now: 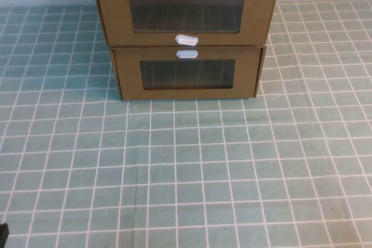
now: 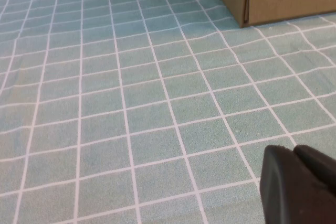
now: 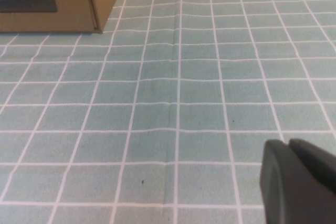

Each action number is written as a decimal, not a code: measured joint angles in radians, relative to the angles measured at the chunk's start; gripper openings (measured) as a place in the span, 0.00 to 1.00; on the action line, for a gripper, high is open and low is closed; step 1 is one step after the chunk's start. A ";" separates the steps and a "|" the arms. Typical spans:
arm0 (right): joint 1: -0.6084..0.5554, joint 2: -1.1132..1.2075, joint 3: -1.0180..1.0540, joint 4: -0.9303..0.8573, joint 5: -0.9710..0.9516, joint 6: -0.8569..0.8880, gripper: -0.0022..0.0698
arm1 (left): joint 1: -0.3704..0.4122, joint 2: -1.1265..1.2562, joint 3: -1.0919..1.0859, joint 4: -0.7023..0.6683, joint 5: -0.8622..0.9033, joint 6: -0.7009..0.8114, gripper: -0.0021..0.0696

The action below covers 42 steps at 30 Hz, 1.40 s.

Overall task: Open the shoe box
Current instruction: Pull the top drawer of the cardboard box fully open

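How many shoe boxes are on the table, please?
2, stacked at the far middle: upper box on lower box. The left gripper and right gripper hang over the cloth, short of them.

Left hand, fingers together, sits over checked cloth, shoe box beyond.

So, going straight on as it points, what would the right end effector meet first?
The right end effector, hovering low, probably meets only checked cloth; the shoe box lies aside. The left end effector hovers low too.
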 joint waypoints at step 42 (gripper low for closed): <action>0.000 0.000 0.000 -0.002 -0.545 0.000 0.01 | 0.000 0.000 0.000 -0.006 -0.534 0.000 0.02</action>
